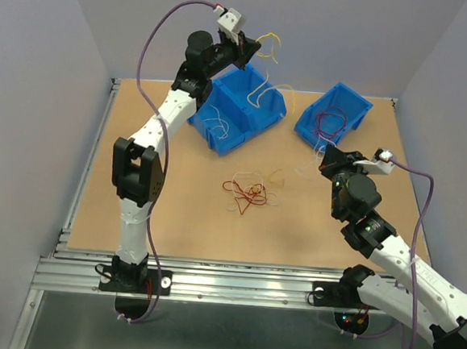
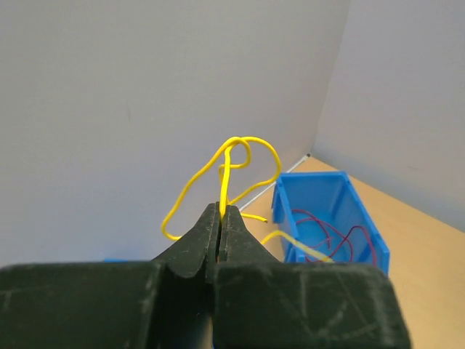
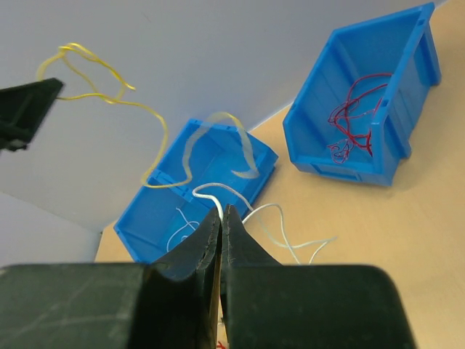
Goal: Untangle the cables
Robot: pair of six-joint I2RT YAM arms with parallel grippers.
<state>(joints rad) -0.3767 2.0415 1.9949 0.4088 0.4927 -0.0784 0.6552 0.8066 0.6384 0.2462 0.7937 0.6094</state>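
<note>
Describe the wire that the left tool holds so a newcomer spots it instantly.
Find the larger blue bin at the far side of the table; the left tool is raised above it. Pinched in it is the yellow wire, curling in loops in mid-air, unlike the white wire that the right tool pinches.

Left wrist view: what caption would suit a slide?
Left jaws shut on a looped yellow cable, blue bin of red cables beyond.
</note>
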